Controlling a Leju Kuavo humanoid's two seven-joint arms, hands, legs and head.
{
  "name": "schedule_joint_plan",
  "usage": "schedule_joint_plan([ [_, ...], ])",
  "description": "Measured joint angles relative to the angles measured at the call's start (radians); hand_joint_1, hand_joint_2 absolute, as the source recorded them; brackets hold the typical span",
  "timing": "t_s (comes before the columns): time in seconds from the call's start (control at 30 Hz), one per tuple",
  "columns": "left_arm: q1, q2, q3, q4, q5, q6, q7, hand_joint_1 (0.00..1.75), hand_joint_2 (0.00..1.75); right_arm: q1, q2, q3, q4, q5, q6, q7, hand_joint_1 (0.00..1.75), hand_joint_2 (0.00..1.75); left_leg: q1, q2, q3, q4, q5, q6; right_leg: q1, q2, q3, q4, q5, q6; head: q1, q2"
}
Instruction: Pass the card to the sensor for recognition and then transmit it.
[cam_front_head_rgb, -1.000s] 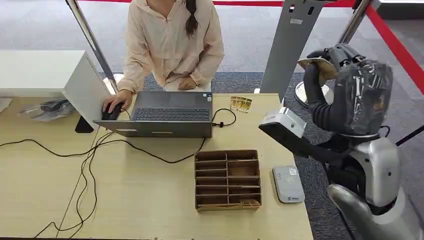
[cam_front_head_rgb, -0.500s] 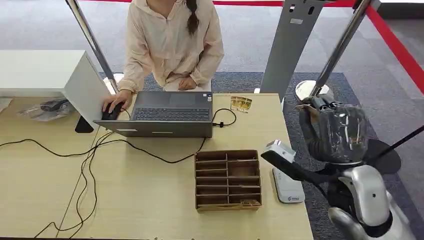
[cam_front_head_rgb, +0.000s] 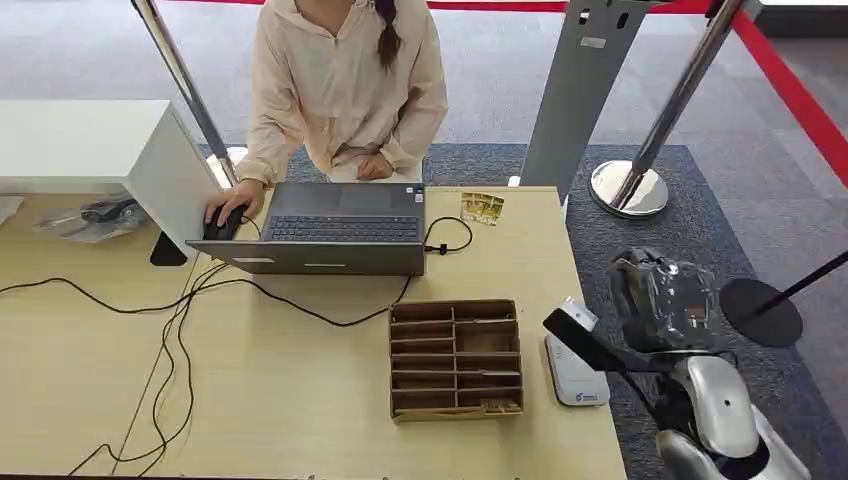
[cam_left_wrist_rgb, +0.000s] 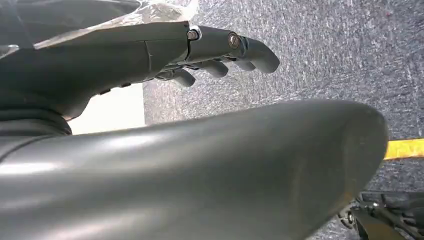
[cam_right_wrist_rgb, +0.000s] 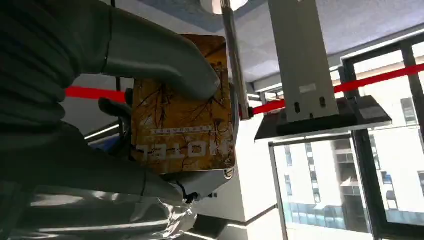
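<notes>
In the right wrist view my right hand (cam_right_wrist_rgb: 125, 60) holds a yellow-orange card (cam_right_wrist_rgb: 182, 117) printed with "HOTEL", the thumb pressing on its face. In the head view that plastic-wrapped right hand (cam_front_head_rgb: 662, 298) hangs low over the carpet, just off the table's right edge. It is to the right of the grey-white card sensor (cam_front_head_rgb: 580, 378), which lies flat on the table and is partly covered by a dark part of my arm. My left hand (cam_left_wrist_rgb: 150, 50) hangs over grey carpet with its fingers (cam_left_wrist_rgb: 250, 47) stretched out and nothing in them.
A cardboard divider box (cam_front_head_rgb: 455, 358) sits left of the sensor. Another card (cam_front_head_rgb: 482, 208) lies near the far edge beside a laptop (cam_front_head_rgb: 340, 228), where a person (cam_front_head_rgb: 345, 85) works. Cables (cam_front_head_rgb: 180, 340) cross the table. A grey pillar (cam_front_head_rgb: 585, 90) and stanchion bases (cam_front_head_rgb: 628, 188) stand on the carpet.
My right hand, still holding the card, has dropped from high at the far right to low beside the table's right edge, near the sensor. The person and the table things stay put.
</notes>
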Motion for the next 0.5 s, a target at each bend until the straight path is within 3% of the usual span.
schedule_joint_plan([
  [0.5,-0.001,0.0,0.0,0.0,-0.002,0.0,0.003,0.0,0.0,0.052,0.019,0.024,0.178,-0.052,-0.056,-0.006,1.75,1.75,0.0,0.0,0.0,0.0,0.0,0.0,0.0,0.0,0.0,0.0,0.0,0.0,0.0,0.0],
])
